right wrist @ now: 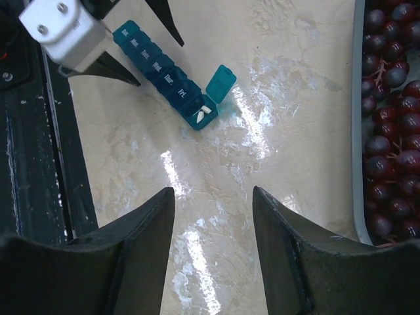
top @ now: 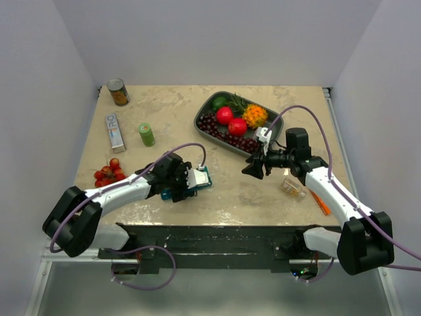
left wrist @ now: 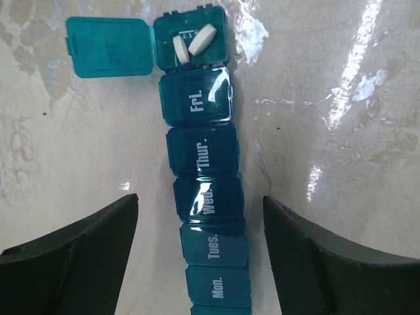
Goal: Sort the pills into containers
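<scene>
The containers (left wrist: 205,197) form one teal strip of day-marked compartments lying on the tabletop. Its end lid (left wrist: 111,46) is flipped open, and two white pills (left wrist: 194,43) lie in that end compartment. The other lids are down. My left gripper (left wrist: 200,198) is open, its fingers standing either side of the strip near the Wed and Tues compartments with a gap on both sides. From above, the left gripper (top: 186,187) sits over the containers (top: 204,178). My right gripper (right wrist: 213,190) hangs open over bare table with nothing between its fingers, right of the containers (right wrist: 164,69); from above, the right gripper (top: 250,170) is mid-table.
A dark oval tray (top: 205,105) of fruit stands at the back right, its rim (right wrist: 357,131) close to my right gripper. A clear jar (top: 293,187) and an orange item (top: 321,204) lie near the right arm. A can (top: 118,92), a tube (top: 115,130), a green bottle (top: 146,134) and cherry tomatoes (top: 110,172) occupy the left.
</scene>
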Robot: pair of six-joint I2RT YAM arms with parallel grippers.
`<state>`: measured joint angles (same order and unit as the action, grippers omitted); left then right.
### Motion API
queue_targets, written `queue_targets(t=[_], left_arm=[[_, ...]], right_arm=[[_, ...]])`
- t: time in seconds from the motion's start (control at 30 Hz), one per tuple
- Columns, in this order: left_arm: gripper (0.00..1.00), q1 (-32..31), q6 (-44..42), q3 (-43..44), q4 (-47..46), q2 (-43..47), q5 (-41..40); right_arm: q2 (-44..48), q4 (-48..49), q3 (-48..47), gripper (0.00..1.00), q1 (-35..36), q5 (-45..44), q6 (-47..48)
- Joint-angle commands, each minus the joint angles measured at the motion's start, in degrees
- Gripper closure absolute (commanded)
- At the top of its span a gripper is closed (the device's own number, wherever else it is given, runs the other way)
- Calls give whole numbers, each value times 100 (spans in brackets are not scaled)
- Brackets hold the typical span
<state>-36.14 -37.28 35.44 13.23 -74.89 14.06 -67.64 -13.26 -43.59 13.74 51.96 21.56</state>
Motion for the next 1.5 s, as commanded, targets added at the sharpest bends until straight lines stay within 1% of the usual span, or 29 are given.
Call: queue_targets(t=[0.0,0.1,0.13,0.2,0.23,0.3,0.33,0.4,0.5,0.53,0.6,0.63,0.7,0.73,0.9,0.97,1.07,1.17,1.27,1.4,1.47], left_arm=[[23,-25,-131,182,-242,-333,-185],[35,-42,-122,218,-225,-447,-150],[43,-51,-131,200,-225,-456,-141],[50,-68,-139,182,-242,-456,-115],[56,-95,-139,165,-242,-439,-71],[61,-165,-139,174,-260,-421,17],[65,-200,-131,165,-277,-430,104],[69,-340,-104,165,-356,-473,184],[75,-568,-25,156,-514,-613,281],[78,-630,10,156,-576,-649,316],[81,-806,36,165,-734,-780,325],[83,-859,71,174,-787,-807,334],[86,-1034,89,182,-989,-886,351],[88,-1079,98,200,-1042,-913,360],[90,-1334,1,253,-1236,-1027,448],[90,-1378,-34,288,-1455,-1080,465],[92,-1396,-60,349,-1429,-1168,483],[92,-1405,-69,376,-1403,-1203,492],[94,-1405,-78,428,-1332,-1247,492],[96,-1405,-78,525,-1051,-1396,483],[96,-1396,-61,551,-1016,-1432,483]], right_arm=[[22,227,-44,47,-20,51,-135],[14,236,-44,48,-20,59,-135],[5,227,-44,49,-20,68,-143],[5,244,-53,50,-11,68,-152],[-4,245,-44,50,-3,68,-178],[-39,315,-35,51,-3,51,-257],[-65,341,-35,51,-3,33,-362],[-170,420,-35,52,32,-28,-546],[-381,482,-96,60,76,-203,-758],[-556,473,-140,68,103,-265,-811],[-811,377,-272,77,129,-405,-820],[-1082,324,-333,86,164,-467,-803],[-1356,52,-553,93,226,-555,-654],[-1636,-53,-632,95,330,-712,-575],[-2209,-273,-1019,97,682,-1354,-434],[-2498,-387,-1168,98,788,-1583,-381],[-2702,-511,-1257,98,902,-1733,-267],[-2843,-634,-1309,98,1017,-1699,-153],[-2922,-949,-1415,99,1070,-1427,75],[-2808,-1608,-1555,100,1157,-663,891],[-2711,-1846,-1565,100,1166,-591,1069]])
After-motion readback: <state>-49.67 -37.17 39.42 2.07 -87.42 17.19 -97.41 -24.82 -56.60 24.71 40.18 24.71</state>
